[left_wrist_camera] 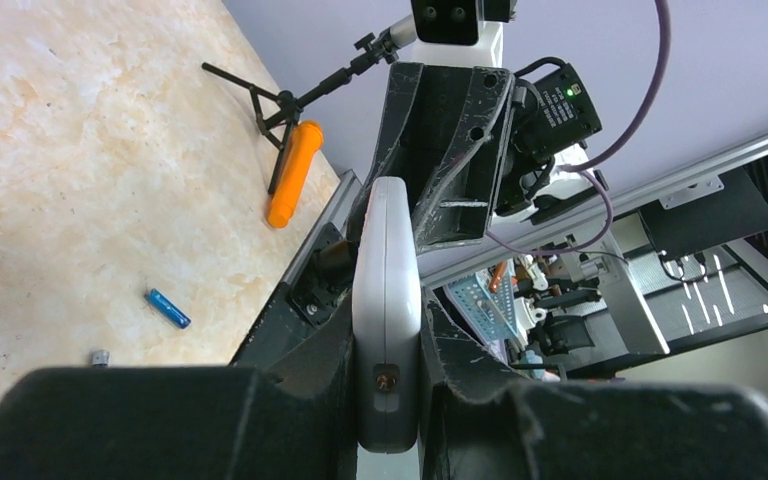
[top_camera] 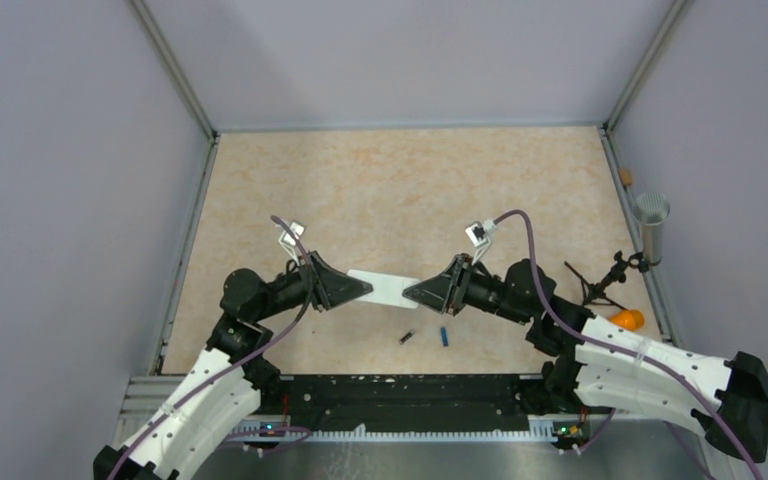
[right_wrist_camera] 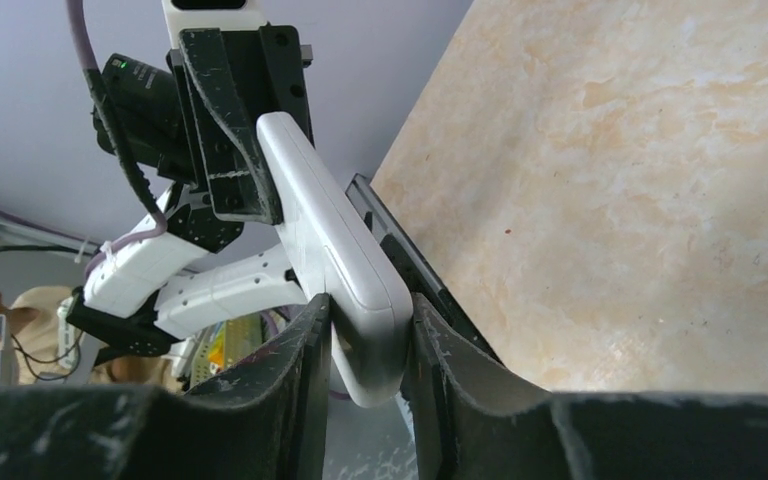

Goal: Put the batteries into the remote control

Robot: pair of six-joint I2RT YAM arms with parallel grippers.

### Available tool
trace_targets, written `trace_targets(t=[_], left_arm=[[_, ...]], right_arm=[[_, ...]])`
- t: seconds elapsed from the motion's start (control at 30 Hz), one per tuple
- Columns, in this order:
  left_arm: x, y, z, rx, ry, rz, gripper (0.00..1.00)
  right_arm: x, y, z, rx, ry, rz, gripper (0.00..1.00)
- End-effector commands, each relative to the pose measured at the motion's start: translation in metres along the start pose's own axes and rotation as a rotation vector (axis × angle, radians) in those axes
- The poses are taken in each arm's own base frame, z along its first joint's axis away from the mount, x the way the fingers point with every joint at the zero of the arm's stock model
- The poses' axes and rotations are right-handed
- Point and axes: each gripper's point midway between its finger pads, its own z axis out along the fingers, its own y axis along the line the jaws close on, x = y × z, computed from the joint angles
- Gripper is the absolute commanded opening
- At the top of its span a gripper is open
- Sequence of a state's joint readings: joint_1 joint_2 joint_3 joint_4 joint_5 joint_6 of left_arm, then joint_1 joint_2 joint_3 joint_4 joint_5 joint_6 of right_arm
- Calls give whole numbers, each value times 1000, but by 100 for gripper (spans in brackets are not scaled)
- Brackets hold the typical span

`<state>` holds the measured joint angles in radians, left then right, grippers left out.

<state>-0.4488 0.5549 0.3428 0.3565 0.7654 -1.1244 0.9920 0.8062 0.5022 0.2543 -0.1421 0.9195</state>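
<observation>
The white remote control (top_camera: 385,288) hangs above the table, held at both ends. My left gripper (top_camera: 357,290) is shut on its left end and my right gripper (top_camera: 415,292) on its right end. In the left wrist view the remote (left_wrist_camera: 388,280) stands edge-on between my left gripper's (left_wrist_camera: 388,355) jaws. In the right wrist view the remote (right_wrist_camera: 335,240) is pinched by my right gripper (right_wrist_camera: 365,345). The dark battery (top_camera: 407,337) and the blue battery (top_camera: 443,336) lie on the table below the remote. They also show in the left wrist view, blue (left_wrist_camera: 167,308) and dark (left_wrist_camera: 100,357).
An orange tapered object (top_camera: 627,319) and a small black tripod (top_camera: 600,283) lie at the right edge. A grey cylinder (top_camera: 651,225) stands by the right wall. The black base rail (top_camera: 400,390) runs along the near edge.
</observation>
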Motion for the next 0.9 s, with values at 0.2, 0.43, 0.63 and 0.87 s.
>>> trace_targets(t=[0.2,0.43,0.63,0.87], left_arm=[[-8,-10,1,34,-31,36,0],[-13,-10,0,22,-72,35,0],[-17,-6,1,3,-94,29,0],[-22,-2,0,-25,-126,33,0]], right_arm=[[-8,20,-4,-91,-27,-21,0],[-11,17,-24,-73,-64,-24,0],[-9,13,-35,-64,-79,-17,0],[-11,8,-43,-36,-96,-18,0]])
